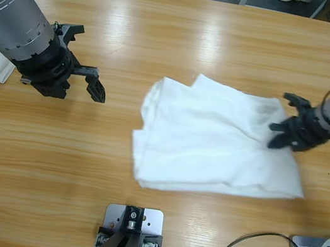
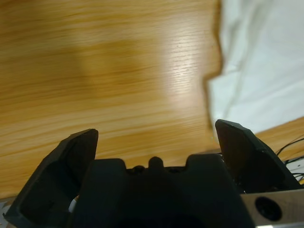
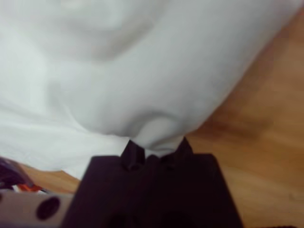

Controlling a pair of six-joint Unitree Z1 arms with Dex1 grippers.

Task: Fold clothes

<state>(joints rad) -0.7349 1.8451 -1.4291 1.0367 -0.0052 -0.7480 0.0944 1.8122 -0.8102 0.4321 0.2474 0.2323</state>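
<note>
Right gripper (image 1: 288, 123) pinching the white shirt (image 1: 213, 138)

Left gripper (image 1: 85, 58) hangs open over bare table (image 1: 169, 28) (1 thin pinch only); a quick pull could slip the cloth free.

Bright, even overhead light. Pale glare streaks cross the wooden table (image 1: 168, 34) in the high view, and another patch shines in the left wrist view. Soft shadows lie beside the white shirt (image 1: 219, 143). The right wrist view is blurred throughout.
</note>
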